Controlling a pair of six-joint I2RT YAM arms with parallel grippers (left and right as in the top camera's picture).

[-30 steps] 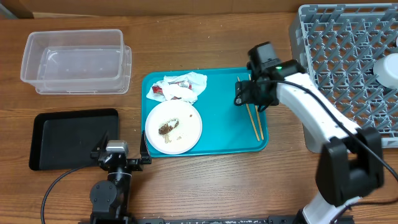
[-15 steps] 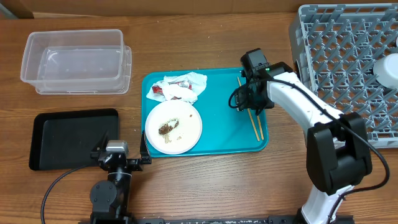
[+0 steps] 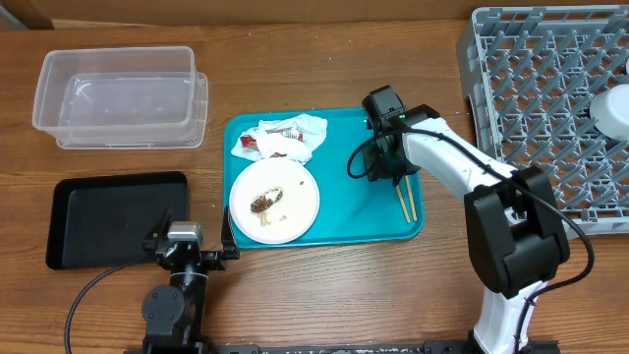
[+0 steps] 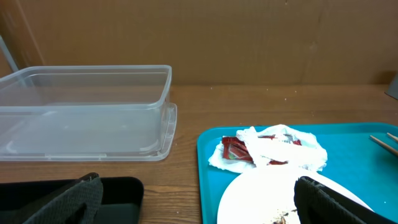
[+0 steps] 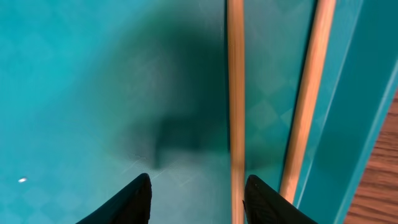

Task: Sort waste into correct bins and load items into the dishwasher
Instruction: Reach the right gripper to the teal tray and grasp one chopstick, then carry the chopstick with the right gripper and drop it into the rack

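Two wooden chopsticks (image 3: 404,194) lie along the right edge of the teal tray (image 3: 344,211). My right gripper (image 3: 374,165) is low over that tray and open. In the right wrist view, one chopstick (image 5: 235,93) runs between its fingers (image 5: 198,183), close to the right finger. The other chopstick (image 5: 308,106) lies outside that finger. A white plate (image 3: 285,211) with a brown lump (image 3: 262,204) sits at the tray's left. A crumpled napkin (image 3: 298,131) and a red-and-white wrapper (image 3: 251,146) lie behind the plate. My left gripper (image 3: 192,234) is open and empty at the front edge.
The clear tub (image 3: 120,96) stands at the back left, with the black tray (image 3: 108,218) in front of it. The grey dish rack (image 3: 545,88) fills the right side and holds a white dish (image 3: 614,108) at its right edge.
My right gripper has moved down over the teal tray, beside the chopsticks. The left arm has not moved.
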